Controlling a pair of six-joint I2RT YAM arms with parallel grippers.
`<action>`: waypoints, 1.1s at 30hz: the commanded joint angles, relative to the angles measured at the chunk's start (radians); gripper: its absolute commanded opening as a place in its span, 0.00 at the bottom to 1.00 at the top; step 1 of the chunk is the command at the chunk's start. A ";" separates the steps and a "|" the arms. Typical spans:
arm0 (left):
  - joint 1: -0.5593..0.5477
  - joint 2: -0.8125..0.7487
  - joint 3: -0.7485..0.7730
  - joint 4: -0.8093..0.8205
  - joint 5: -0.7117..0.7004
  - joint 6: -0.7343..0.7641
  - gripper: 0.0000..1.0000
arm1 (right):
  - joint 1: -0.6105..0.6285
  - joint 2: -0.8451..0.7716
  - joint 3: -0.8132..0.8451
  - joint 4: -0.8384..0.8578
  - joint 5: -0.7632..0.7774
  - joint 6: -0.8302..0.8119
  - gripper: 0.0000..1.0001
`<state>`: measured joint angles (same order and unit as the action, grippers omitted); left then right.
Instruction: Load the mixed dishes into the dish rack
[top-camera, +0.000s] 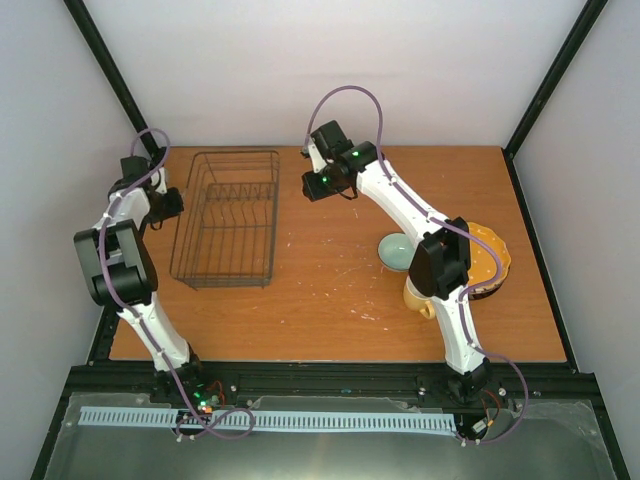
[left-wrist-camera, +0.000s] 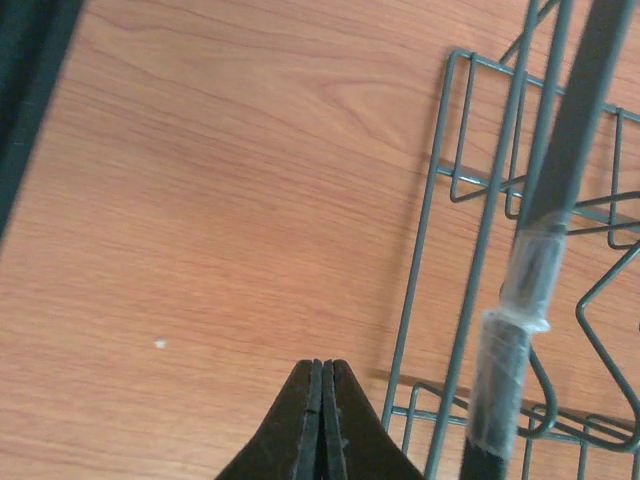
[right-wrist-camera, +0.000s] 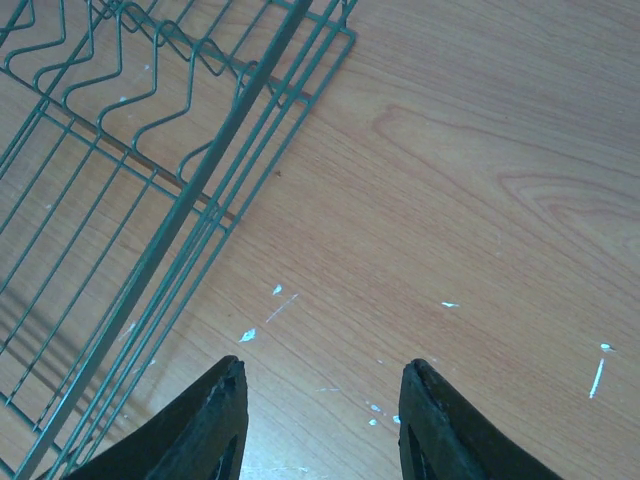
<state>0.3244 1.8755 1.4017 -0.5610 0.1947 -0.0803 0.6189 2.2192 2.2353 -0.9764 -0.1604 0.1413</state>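
Your left claw is closed tight with nothing in it, above the bare surface just left of the dish rack. Your right claw is partly open and empty, just right of the rack. Only the top view shows the bowl, the mug and the orange-yellow plate, well right of the rack.

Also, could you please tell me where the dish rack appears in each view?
Top external: dish rack left of centre on the table.
Left wrist: right side, beside the shut left claw.
Right wrist: upper left, beyond the open right claw.
Shared landmark: the orange wooden table under it.
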 joint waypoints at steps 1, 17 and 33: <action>-0.020 0.009 0.002 0.022 0.076 -0.022 0.01 | -0.006 -0.011 -0.015 -0.008 0.030 -0.016 0.42; -0.169 -0.028 -0.079 0.092 0.131 -0.132 0.01 | -0.008 -0.001 -0.019 -0.023 0.047 -0.006 0.43; -0.324 0.157 0.137 0.060 0.104 -0.108 0.01 | -0.011 -0.013 -0.045 -0.083 0.168 -0.001 0.44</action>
<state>0.0139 2.0148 1.4506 -0.4892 0.3027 -0.2028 0.6155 2.2192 2.1994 -1.0222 -0.0757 0.1390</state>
